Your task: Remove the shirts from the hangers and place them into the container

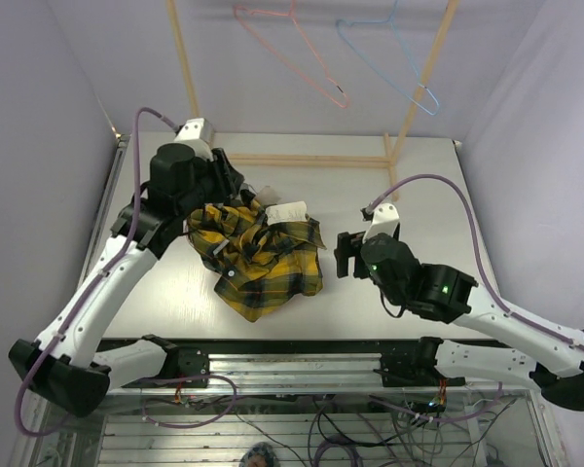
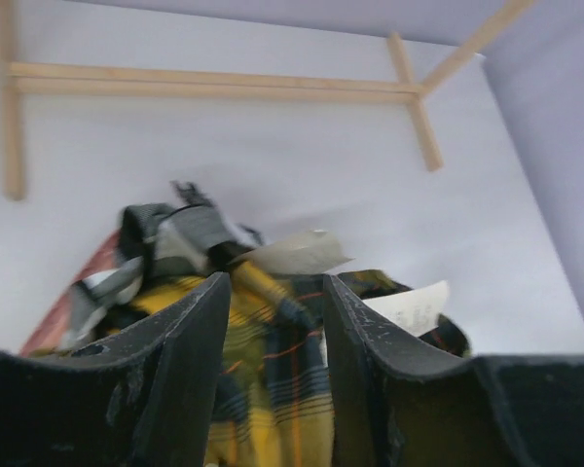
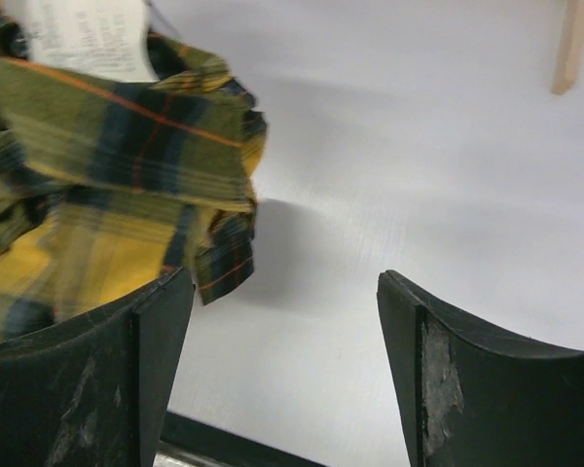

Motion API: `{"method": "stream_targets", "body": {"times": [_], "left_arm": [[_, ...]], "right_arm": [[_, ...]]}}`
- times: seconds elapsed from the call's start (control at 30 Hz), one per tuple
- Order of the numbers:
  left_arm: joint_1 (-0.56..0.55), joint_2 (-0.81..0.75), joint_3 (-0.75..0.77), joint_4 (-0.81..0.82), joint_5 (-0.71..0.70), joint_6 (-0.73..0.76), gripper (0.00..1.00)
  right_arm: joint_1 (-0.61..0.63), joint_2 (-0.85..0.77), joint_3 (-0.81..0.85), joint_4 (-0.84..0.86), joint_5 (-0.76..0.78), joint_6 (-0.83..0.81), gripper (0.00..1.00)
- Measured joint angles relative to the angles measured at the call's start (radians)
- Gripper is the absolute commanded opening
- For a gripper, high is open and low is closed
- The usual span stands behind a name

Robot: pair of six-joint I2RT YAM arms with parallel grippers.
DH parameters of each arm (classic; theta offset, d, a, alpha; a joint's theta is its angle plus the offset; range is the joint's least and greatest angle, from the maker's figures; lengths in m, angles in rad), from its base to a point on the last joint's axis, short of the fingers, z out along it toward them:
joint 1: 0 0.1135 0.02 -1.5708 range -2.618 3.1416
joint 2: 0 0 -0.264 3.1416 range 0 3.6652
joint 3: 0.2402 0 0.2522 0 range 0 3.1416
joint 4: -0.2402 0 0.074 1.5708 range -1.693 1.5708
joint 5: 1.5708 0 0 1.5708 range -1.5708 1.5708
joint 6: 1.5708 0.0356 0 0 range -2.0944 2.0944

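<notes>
While the yellow plaid shirt (image 1: 263,258) sits heaped on the container (image 2: 66,309), one edge spilling onto the table (image 1: 419,195), draw back your parted left hand (image 2: 274,284) and your wide, empty right hand (image 3: 284,282) — leave that edge as it lies.

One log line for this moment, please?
pink hanger, blue hanger: bare | yellow shirt: heaped | left hand: open over it | right hand: open, empty

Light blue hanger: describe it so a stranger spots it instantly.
Find the wooden rack at the table's far end. Two bare wire hangers hang there. The light blue hanger is the right-hand one; only colour separates it from the pink hanger.
</notes>
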Motion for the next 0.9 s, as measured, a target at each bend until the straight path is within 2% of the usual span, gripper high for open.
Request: {"method": "stream_targets", "body": {"times": [0.1, 0.2, 0.3, 0.4, 0.5, 0.6, 0.7, 0.9], "left_arm": [[0.033, -0.051, 0.001, -0.064, -0.062, 0.034, 0.55], [0.093, -0.096, -0.002, -0.108, -0.097, 0.058, 0.54], [0.143, -0.115, -0.003, -0.129, -0.101, 0.08, 0.53], [0.198, -0.101, -0.003, -0.148, -0.074, 0.096, 0.51], [0.314, -0.068, -0.009, -0.166, 0.006, 0.104, 0.5], [0.487, -0.065, -0.073, -0.155, 0.108, 0.082, 0.49], [0.616, -0.106, -0.182, -0.15, 0.155, 0.048, 0.49], [0.653, -0.248, -0.323, -0.151, 0.145, 0.013, 0.5]], "right_arm": [[-0.092, 0.0, -0.021, 0.002, -0.04, -0.013, 0.77], [-0.264, 0.001, -0.072, 0.026, -0.144, -0.045, 0.77], [-0.436, 0.02, -0.122, 0.047, -0.259, -0.075, 0.77], [-0.537, 0.061, -0.143, 0.064, -0.352, -0.09, 0.78], [-0.63, 0.089, -0.156, 0.097, -0.444, -0.093, 0.79], [-0.729, 0.083, -0.177, 0.127, -0.509, -0.092, 0.81], [-0.787, 0.061, -0.195, 0.146, -0.545, -0.085, 0.82], [-0.793, 0.065, -0.192, 0.158, -0.549, -0.03, 0.83]]}}
